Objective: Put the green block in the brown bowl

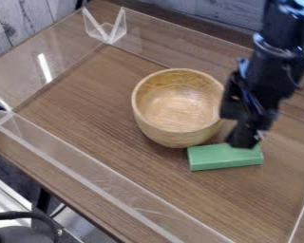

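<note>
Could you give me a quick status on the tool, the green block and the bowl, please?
Tool open, poised just above the green block, holding nothing. Block flat on the table, beside the brown bowl. Bowl empty. Nothing in the way.

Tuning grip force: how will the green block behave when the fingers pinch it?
The green block looks like a rigid flat bar, so it probably won't flex. Lying flat on the wooden table, it shouldn't roll or tip. Its matte faces likely grip well; it seems light for its size.
</note>
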`<state>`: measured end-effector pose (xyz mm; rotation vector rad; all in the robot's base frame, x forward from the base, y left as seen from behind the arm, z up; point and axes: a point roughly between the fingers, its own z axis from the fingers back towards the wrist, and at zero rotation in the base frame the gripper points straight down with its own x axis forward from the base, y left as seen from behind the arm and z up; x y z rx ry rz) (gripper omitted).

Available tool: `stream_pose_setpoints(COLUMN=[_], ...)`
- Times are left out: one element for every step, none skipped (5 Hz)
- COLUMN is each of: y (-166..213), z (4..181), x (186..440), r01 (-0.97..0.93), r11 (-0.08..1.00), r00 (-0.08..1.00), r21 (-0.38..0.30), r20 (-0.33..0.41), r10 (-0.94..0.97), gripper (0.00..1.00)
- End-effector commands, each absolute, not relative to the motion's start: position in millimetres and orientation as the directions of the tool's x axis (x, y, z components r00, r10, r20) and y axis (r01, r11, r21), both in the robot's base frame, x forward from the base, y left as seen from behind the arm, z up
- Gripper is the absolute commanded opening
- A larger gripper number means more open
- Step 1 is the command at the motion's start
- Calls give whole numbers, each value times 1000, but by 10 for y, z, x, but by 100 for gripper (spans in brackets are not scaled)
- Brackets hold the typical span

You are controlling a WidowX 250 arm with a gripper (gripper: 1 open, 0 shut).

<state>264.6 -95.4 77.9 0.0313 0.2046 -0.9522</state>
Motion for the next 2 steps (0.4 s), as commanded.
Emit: stream_pose_setpoints(y=[-1031,-1004], z=[760,560], x=[2698,2632], r01=[808,794], r11=[588,605], r00=[580,599], r21=[-36,-52], r20=[-122,-97], r10=[-805,-795], gripper=[100,100])
